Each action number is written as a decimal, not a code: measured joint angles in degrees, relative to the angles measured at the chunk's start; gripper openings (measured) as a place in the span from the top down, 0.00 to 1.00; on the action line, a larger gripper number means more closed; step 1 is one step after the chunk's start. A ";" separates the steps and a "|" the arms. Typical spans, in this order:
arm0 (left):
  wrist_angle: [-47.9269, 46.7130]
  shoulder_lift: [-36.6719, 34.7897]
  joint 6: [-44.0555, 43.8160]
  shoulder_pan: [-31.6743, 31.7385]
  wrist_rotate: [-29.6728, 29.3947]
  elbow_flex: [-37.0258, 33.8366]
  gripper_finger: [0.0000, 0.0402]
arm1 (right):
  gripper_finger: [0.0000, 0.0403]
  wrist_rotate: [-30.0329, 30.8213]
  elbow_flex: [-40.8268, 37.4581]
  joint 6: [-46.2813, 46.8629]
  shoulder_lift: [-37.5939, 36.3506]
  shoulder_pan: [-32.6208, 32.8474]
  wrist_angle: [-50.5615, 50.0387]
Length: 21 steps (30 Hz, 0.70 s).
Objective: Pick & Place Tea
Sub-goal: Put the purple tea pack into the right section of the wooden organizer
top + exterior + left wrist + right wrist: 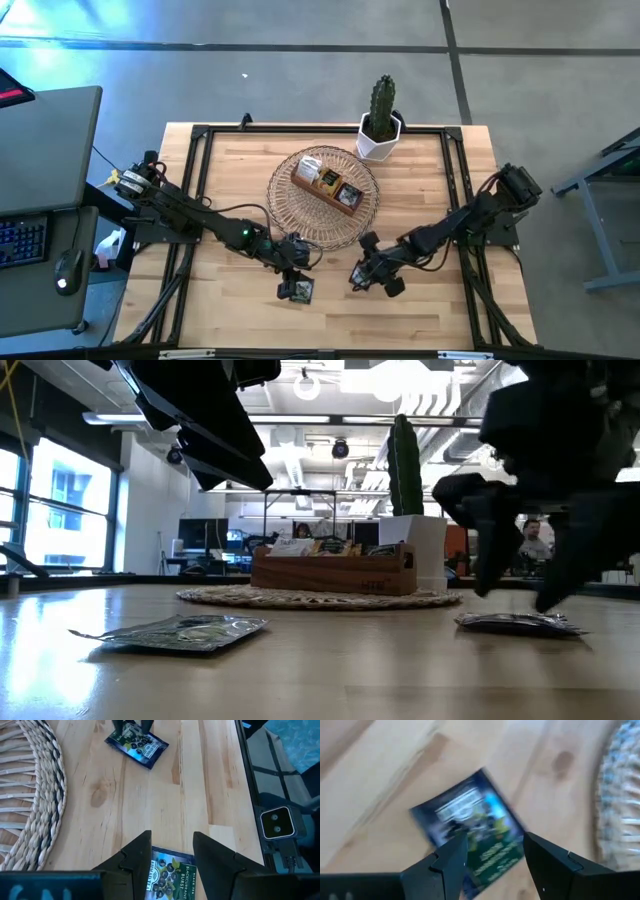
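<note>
Two dark tea packets lie flat on the wooden table. One [297, 290] lies near the front edge, and in the left wrist view [170, 877] it shows between the fingers of my open left gripper [172, 837], which hangs above it [291, 258]. The other packet [470, 827] lies under my open right gripper [495, 840], whose fingers point down on either side of it, just over it [515, 598]. This packet also shows in the low view [520, 623] and in the left wrist view [137, 742]. More packets stand in the wooden box [328, 185]. My right gripper's fingertips [548, 603] stand very close over the packet's top [520, 620], coming from above and pointing down. I cannot tell whether they touch it. The packet lies flat on the table.
The wooden box stands on a round wicker mat [290, 215] at the table's middle, toward the far side. A cactus in a white pot [381, 125] stands at the far edge. Black frame rails [195, 180] run along the table's sides. A desk with a keyboard and mouse [40, 240] stands at the left.
</note>
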 joint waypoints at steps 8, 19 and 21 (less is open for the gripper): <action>0.04 0.00 -0.03 0.02 -1.05 0.00 0.64 | 0.53 1.00 0.26 1.87 0.63 -1.05 -6.88; -0.03 0.00 -0.09 0.00 -0.99 0.00 0.64 | 0.59 -6.51 0.59 4.64 4.75 -5.68 -6.94; -0.05 0.00 -0.09 0.00 -0.99 0.00 0.64 | 0.64 -6.06 0.59 2.12 4.81 -5.64 -6.91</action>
